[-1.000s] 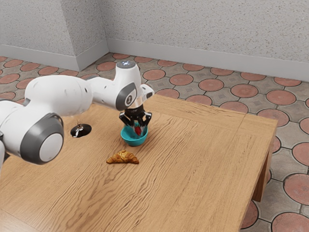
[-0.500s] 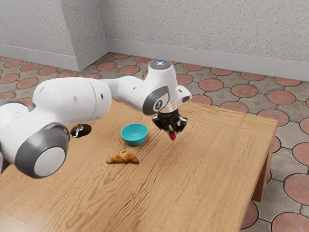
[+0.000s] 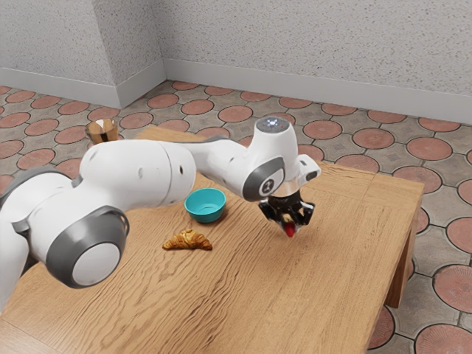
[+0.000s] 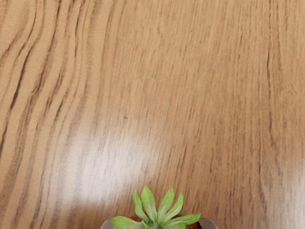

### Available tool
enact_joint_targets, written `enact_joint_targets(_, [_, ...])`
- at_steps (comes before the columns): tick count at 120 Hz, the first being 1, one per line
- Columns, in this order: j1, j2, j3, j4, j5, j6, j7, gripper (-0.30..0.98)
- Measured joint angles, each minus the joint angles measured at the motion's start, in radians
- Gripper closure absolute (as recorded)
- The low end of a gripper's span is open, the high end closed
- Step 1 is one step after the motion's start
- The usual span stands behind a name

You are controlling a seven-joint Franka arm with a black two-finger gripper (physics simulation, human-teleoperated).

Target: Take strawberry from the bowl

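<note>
One strawberry [image 3: 290,231] hangs above the tabletop [image 3: 335,269] in the grip of your black gripper [image 3: 290,223], its jaws clamped on the fruit from two sides. The red flesh points down toward the wood, outside the teal bowl [image 3: 206,217], which sits well apart toward the exterior view's left, a croissant [image 3: 187,240] near it. Seen from the wrist, the green leaves [image 4: 164,210] fan out at the crown, facing your hand, with a little red flesh showing beneath them.

Expect next to no weight, and a body likely to be soft under a thin, easily bruised skin. Your best hold is across the broad shoulders just below the leaves, where the fruit should be firmest and widest. Lower down, the taper toward the tip could let it squirt free, more so if the skin is slick. The leaves look flimsy; take none of the load on them, since they would probably bend or tear. Squeeze only enough to stop a slip. With the fruit out of the bowl, the taking looks done; should you set it down, lower it gently and open the jaws evenly, as its rounded, pointed shape could tip or roll.
</note>
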Motion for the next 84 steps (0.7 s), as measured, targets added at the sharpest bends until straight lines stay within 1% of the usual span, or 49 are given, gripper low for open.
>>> enact_joint_targets(14, [0.000,0.000,-0.001,-0.002,-0.019,0.019,0.017,0.35])
enact_joint_targets(24, [0.001,-0.007,-0.001,-0.003,-0.024,0.025,0.028,0.24])
enact_joint_targets(30, [0.008,-0.034,0.002,-0.010,-0.026,0.012,0.039,0.20])
enact_joint_targets(44, [0.014,-0.175,0.036,-0.026,-0.015,-0.093,0.083,0.12])
enact_joint_targets(63, [0.027,-0.426,0.161,-0.028,0.034,-0.320,0.190,0.07])
enact_joint_targets(68, [0.062,-0.488,0.171,-0.037,0.039,-0.374,0.220,0.06])
enact_joint_targets(74, [0.116,-0.573,0.173,-0.086,0.044,-0.427,0.252,0.05])
enact_joint_targets(84, [0.250,-0.665,0.104,-0.151,0.051,-0.493,0.301,0.04])
